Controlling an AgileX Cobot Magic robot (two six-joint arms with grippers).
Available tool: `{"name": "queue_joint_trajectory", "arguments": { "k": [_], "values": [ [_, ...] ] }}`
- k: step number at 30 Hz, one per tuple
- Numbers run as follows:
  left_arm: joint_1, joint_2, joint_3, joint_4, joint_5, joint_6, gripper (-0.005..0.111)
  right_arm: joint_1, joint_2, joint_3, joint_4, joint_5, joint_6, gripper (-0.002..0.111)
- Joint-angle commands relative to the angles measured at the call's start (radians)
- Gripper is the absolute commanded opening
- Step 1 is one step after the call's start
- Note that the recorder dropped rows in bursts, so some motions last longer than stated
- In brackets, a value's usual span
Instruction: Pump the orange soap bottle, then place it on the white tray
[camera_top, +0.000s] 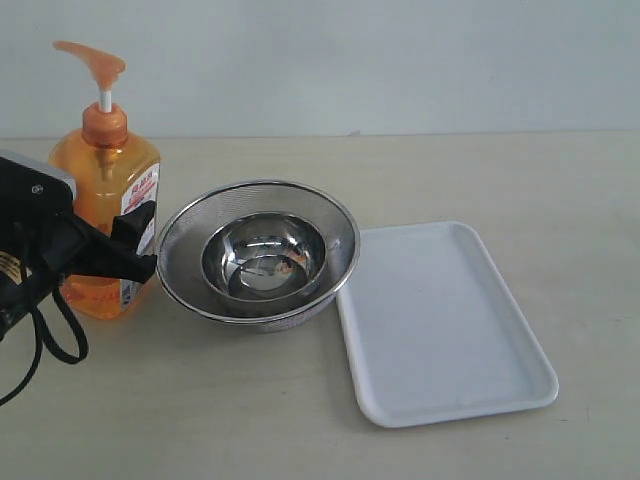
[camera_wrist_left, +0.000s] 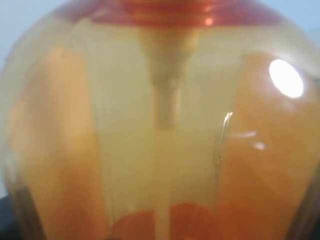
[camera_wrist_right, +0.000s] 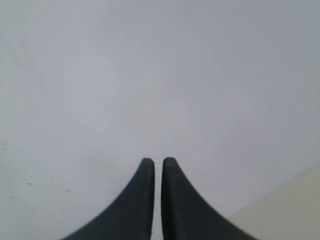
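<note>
**A:** Where is the bottle (camera_top: 100, 180) logged?

**B:** It is recorded upright on the table (camera_top: 500, 180), at the far left of the exterior view. The pump head is up on its white stem, and the label is turned toward the right. In the left wrist view the bottle (camera_wrist_left: 160, 130) fills the frame, blurred.

**A:** And the left claw (camera_top: 138, 250)?

**B:** It is noted low at the bottle, reaching in from the left. One black finger (camera_top: 110, 250) is seen across the front of the bottle. The other finger is hidden, so whether the claw is clamped or merely around the bottle cannot be told.

**A:** Neighbours?

**B:** A mesh bowl (camera_top: 190, 235) is set just beside the bottle on its right, with a smaller steel bowl (camera_top: 265, 255) inside it. The tray (camera_top: 450, 330) lies flat further right, its far left corner tucked by the mesh bowl's rim, well apart from the bottle.

**A:** Right claw (camera_wrist_right: 157, 167)?

**B:** It is seen only in its own wrist view. The fingers are drawn together with a hairline gap and nothing is held, over a pale surface that cannot be identified.
</note>
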Motion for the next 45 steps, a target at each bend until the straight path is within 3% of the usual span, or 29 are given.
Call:
{"name": "queue_joint_trajectory", "arguments": {
  "k": [1, 8, 11, 15, 19, 33, 40, 45],
  "values": [
    [0.003, -0.014, -0.003, 0.005, -0.055, -0.002, 0.005, 0.035, 0.057, -0.199, -0.264, 0.014, 0.129, 0.001],
    [0.003, -0.014, -0.003, 0.005, -0.055, 0.024, 0.005, 0.166, 0.363, -0.534, -0.51, 0.086, 0.234, 0.001],
    [0.003, -0.014, -0.003, 0.005, -0.055, 0.024, 0.005, 0.259, 0.505, -0.635, -0.592, 0.209, 0.206, 0.001],
    [0.003, -0.014, -0.003, 0.005, -0.055, 0.062, 0.005, 0.398, 0.75, -0.794, -0.637, 0.477, 0.011, 0.001],
    [0.003, -0.014, -0.003, 0.005, -0.055, 0.096, 0.005, 0.467, 0.959, -0.95, -0.622, 0.664, -0.071, 0.001],
    [0.003, -0.014, -0.011, 0.005, -0.054, 0.1, 0.005, 0.473, 1.38, -1.352, 0.014, 0.817, -0.721, 0.001],
    [0.003, -0.014, -0.011, 0.011, -0.054, 0.105, 0.005, 0.473, 1.508, -1.405, 0.433, 0.793, -1.118, 0.001],
    [0.003, -0.014, -0.011, 0.011, -0.054, 0.11, 0.005, 0.492, 1.608, -1.463, 0.503, 0.796, -1.177, 0.001]
  ]
}}
